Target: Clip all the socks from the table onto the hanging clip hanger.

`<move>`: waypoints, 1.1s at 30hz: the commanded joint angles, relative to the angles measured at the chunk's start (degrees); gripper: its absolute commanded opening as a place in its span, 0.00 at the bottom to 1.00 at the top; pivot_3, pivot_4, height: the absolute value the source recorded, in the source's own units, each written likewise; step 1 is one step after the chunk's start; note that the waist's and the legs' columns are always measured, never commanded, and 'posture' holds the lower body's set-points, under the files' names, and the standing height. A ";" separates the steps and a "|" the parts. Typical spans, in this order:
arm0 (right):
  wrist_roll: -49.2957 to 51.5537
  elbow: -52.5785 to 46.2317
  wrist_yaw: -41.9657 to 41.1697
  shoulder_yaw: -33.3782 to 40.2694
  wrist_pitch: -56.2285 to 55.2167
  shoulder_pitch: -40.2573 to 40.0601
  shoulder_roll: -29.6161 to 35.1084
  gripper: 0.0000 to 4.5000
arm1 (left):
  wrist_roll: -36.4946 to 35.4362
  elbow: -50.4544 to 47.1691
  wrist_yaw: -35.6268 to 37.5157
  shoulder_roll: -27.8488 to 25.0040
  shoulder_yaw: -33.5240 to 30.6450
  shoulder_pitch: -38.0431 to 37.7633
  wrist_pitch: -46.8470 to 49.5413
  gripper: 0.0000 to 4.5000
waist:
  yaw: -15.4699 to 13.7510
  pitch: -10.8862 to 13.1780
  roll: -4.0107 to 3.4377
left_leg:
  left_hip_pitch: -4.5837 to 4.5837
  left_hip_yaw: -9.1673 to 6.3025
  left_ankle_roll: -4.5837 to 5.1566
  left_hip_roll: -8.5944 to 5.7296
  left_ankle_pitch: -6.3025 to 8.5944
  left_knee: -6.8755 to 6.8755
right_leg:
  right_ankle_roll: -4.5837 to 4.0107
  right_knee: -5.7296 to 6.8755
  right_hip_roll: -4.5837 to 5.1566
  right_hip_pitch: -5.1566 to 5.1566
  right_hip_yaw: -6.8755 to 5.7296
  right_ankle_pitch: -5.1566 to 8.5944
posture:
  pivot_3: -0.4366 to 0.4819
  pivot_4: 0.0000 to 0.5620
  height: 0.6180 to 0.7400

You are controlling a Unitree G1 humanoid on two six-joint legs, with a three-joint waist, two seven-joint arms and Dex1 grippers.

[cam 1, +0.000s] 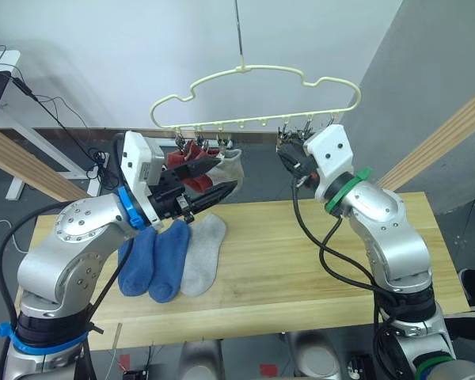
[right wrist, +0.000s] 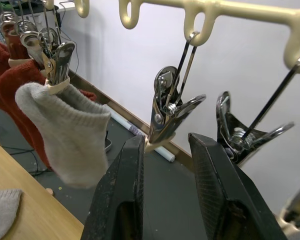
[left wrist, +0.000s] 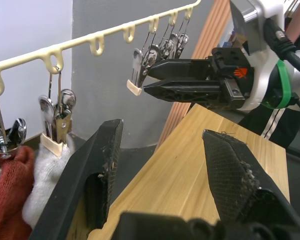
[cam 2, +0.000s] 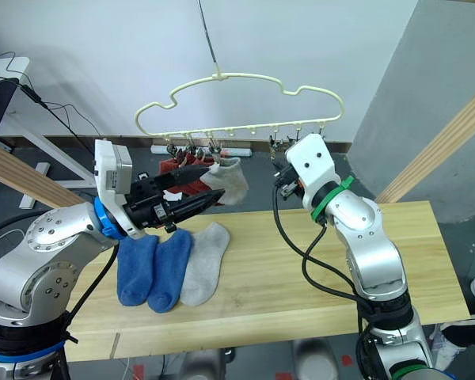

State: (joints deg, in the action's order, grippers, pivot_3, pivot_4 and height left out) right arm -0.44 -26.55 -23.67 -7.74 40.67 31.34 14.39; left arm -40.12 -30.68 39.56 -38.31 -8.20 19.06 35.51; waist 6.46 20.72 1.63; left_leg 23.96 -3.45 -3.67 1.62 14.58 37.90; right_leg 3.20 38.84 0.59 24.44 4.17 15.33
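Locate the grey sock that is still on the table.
The grey sock lies flat on the table's left half, rightmost of three, touching a blue sock, below the left gripper.

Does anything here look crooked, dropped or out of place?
Nothing stands out. The clip hanger hangs about level, two red socks and a grey sock are clipped on, and three socks lie neatly on the table.
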 commanded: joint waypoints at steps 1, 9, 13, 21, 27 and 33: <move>1.18 -1.40 0.42 0.17 -0.83 1.35 -0.50 0.31 | 0.09 -0.84 0.57 0.27 -0.17 0.01 -1.52 0.62 | 0.00 0.00 0.00 | 0.00 0.00 0.00 0.00 0.00 0.01 | 0.00 0.01 0.00 0.00 0.00 0.00 | 0.28 0.56 1.00; 2.55 -1.62 1.42 0.17 -0.72 2.63 -1.94 0.31 | 0.70 -0.70 0.45 0.64 0.59 0.17 -1.99 0.62 | 0.02 -0.02 0.00 | 0.00 -0.01 0.00 0.00 0.00 0.01 | -0.01 0.03 0.00 0.00 -0.02 0.00 | 0.27 0.55 1.00; 3.51 -1.34 1.89 0.07 -0.51 3.49 -3.18 0.31 | 0.93 -0.43 0.42 0.73 0.90 0.34 -2.12 0.62 | 0.03 -0.03 0.00 | 0.00 -0.02 0.00 0.00 0.00 0.02 | -0.01 0.05 0.00 0.00 -0.02 -0.01 | 0.28 0.55 1.00; 4.42 -0.81 2.91 -0.68 -0.82 4.09 -4.33 0.31 | 1.39 -1.29 -0.53 1.26 1.57 -0.01 -1.97 0.62 | 0.06 -0.04 0.00 | 0.00 -0.02 0.00 0.01 0.00 0.04 | -0.02 0.08 0.02 0.00 -0.03 -0.01 | 0.28 0.55 1.00; 5.00 -0.22 3.60 -0.47 -0.90 4.36 -5.31 0.31 | 1.75 -1.45 -1.44 2.10 1.71 -0.74 -1.97 0.62 | 0.05 -0.06 0.00 | -0.01 -0.02 0.01 0.01 -0.01 0.05 | -0.02 0.11 0.02 0.00 -0.03 -0.01 | 0.28 0.54 1.00; 6.30 -0.23 4.77 0.46 0.80 4.18 -7.11 0.31 | 2.88 -1.78 -2.13 2.98 2.22 -2.94 -2.25 0.62 | 0.08 -0.07 -0.01 | -0.01 -0.03 0.00 0.02 -0.01 0.06 | -0.02 0.12 0.02 0.00 -0.03 -0.01 | 0.28 0.55 1.00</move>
State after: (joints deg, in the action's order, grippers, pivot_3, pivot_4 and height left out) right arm 4.76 -25.05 -19.47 -7.97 41.34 34.87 7.71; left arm -37.43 -30.15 37.64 -35.60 -5.67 16.31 34.55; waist 6.54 20.65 1.63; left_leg 23.95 -3.48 -3.66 1.64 14.57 37.96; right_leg 3.18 38.97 0.62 24.44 4.14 15.32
